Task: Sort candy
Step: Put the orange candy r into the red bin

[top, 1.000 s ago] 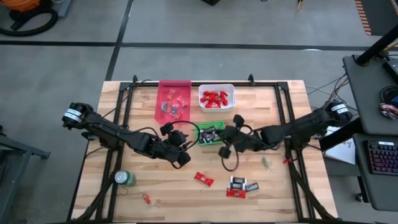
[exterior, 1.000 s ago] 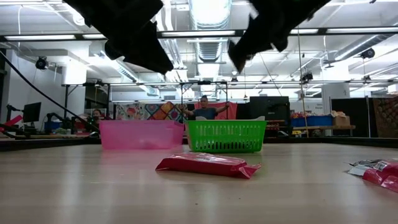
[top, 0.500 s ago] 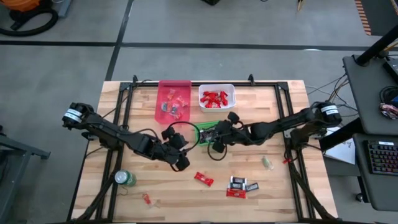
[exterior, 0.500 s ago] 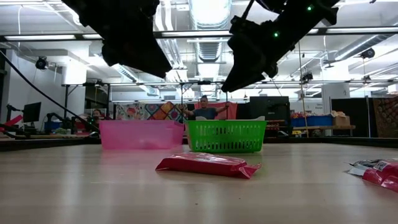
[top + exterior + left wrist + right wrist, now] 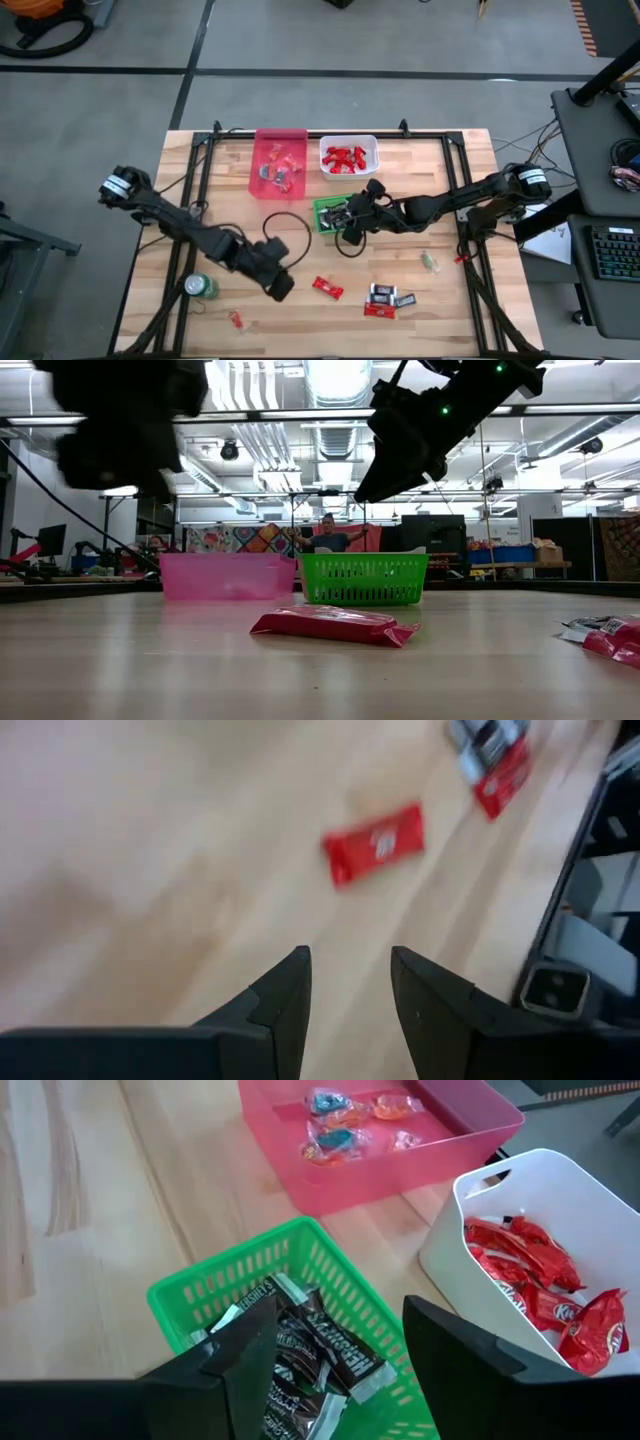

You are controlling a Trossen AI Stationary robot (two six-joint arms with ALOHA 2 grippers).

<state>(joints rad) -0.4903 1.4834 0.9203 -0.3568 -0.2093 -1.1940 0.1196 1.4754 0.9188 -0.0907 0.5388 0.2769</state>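
Note:
Dark wrapped candy (image 5: 320, 1342) lies piled in the green basket (image 5: 200, 1295). My right gripper (image 5: 340, 1360) hangs open just above it, with nothing between its fingers. In the high view that gripper (image 5: 345, 215) is over the basket (image 5: 322, 207). My left gripper (image 5: 278, 285) is open and held above the table, left of a red candy (image 5: 327, 288) that lies flat on the wood. The left wrist view shows this red candy (image 5: 375, 842) ahead of the open fingers (image 5: 350, 990). More dark and red candy (image 5: 385, 298) lies to the right of it.
A pink bin (image 5: 280, 160) with a few sweets and a white bin (image 5: 370, 143) of red candy stand at the far edge. A green can (image 5: 201, 287) stands near the front left. A small sweet (image 5: 236, 320) and a green one (image 5: 430, 262) lie loose.
My right gripper has gone toward the table's left and far edge, come down over the green basket and opened. My left gripper has swung toward the near edge, away from the basket and closer to the red candy, rolling as it went.

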